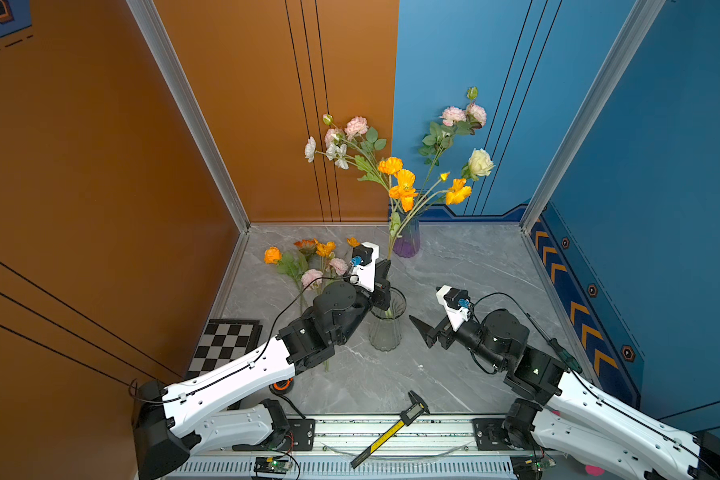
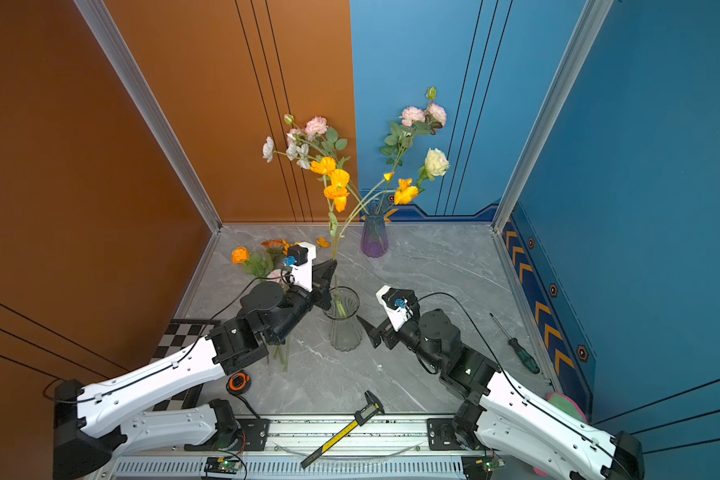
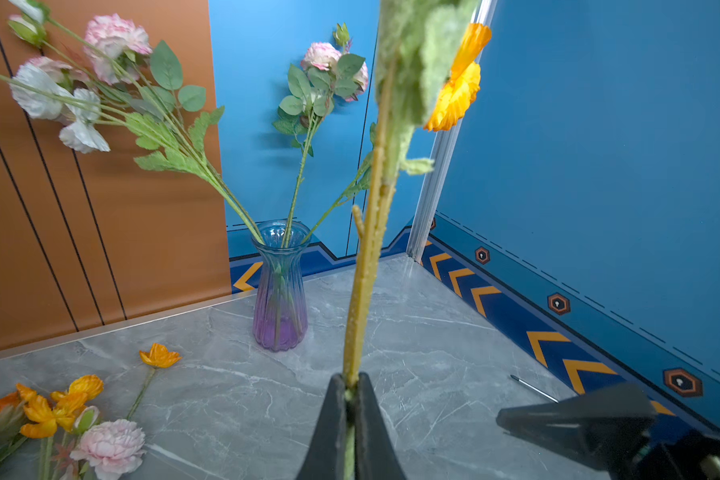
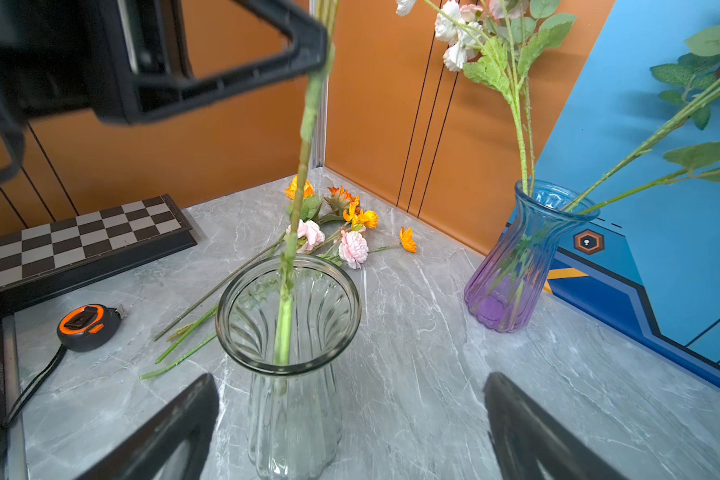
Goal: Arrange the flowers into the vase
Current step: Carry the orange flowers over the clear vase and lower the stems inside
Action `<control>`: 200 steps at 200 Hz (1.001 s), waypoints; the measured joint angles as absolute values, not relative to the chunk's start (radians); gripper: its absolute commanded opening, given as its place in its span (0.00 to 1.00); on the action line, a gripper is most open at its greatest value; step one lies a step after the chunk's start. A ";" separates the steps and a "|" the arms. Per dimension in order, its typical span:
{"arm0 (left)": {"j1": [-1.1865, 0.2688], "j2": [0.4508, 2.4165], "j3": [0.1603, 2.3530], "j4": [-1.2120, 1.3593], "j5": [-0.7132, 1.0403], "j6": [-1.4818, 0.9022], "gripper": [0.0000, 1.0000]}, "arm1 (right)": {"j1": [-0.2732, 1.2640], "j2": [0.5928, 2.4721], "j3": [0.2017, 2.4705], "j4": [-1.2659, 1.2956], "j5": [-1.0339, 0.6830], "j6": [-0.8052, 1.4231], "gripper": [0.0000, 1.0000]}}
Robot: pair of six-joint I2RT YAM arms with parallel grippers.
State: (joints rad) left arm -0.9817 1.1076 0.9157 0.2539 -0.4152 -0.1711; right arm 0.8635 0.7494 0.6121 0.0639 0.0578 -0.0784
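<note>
**Caliper (image 1: 385, 436) idle in front, arranging partway done**

Caliper aside, nothing at the near edge matters to the job. Beyond it, the left gripper (image 3: 352, 381) is clamped on a long orange-bloomed stem (image 3: 366, 270). The stem stands upright, its cut end already inside the mouth of the clear vase (image 4: 296, 415) at mid-desk. The right gripper (image 4: 350, 380) gapes wide and empty, just right of that vase and not touching it. At the far edge a purple vase (image 1: 407, 243) already carries pink, white and cream sprays (image 1: 454, 116). A loose bunch of flowers (image 1: 325, 249) lies on the desk (image 1: 474, 257) at far left. As I judge it, this stem needs releasing and that bunch remains to be placed.
</note>
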 measured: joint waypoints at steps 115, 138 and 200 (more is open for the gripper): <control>-0.990 1.105 0.688 0.361 -0.354 -0.174 0.00 | 0.864 0.741 0.608 0.065 0.049 -0.078 1.00; -0.990 1.100 0.680 0.353 -0.354 -0.183 0.03 | 0.863 0.742 0.608 0.065 0.045 -0.078 1.00; -0.990 1.056 0.680 0.323 -0.358 -0.192 0.23 | 0.863 0.743 0.607 0.070 0.044 -0.078 1.00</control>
State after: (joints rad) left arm -0.9897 1.0557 0.6804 0.3233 -0.3580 -0.1925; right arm 0.8635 0.7433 0.6075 0.0696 0.0441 -0.0784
